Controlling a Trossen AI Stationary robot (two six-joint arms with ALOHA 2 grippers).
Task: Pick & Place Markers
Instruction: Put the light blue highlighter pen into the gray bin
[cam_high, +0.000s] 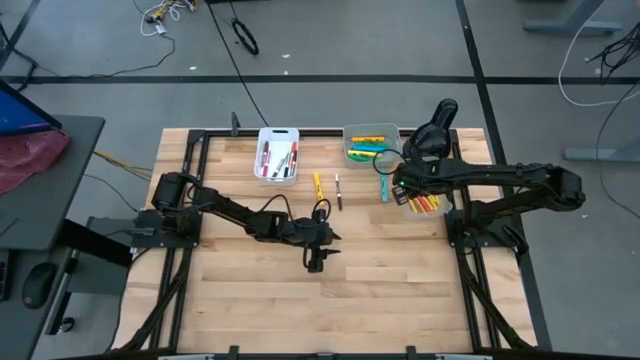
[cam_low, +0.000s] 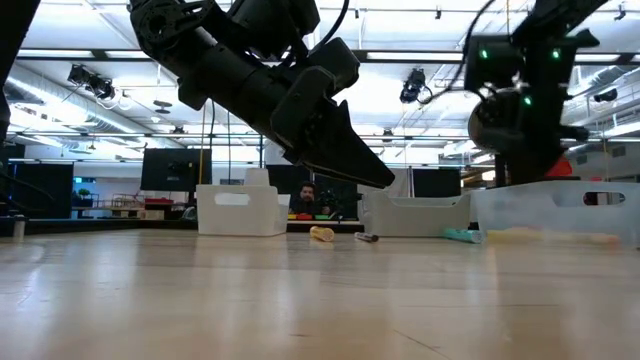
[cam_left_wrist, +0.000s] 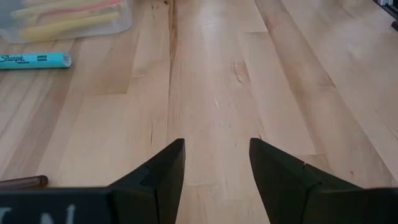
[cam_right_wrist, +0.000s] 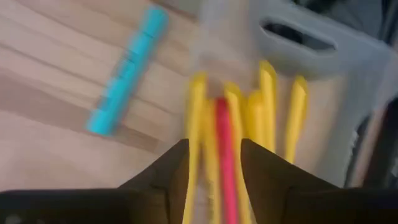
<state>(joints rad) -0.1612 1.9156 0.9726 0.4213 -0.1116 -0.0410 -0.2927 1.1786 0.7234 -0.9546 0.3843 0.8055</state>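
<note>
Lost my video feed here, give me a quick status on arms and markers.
Left gripper open, empty, mid-table. Right gripper open over clear bin of yellow markers. Teal marker, yellow marker, thin dark marker loose on table. Nothing obstructing.

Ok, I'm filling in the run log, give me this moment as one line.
right gripper: open over bin of yellow markers | left gripper: open, empty, mid-table | teal marker: loose on table
</note>
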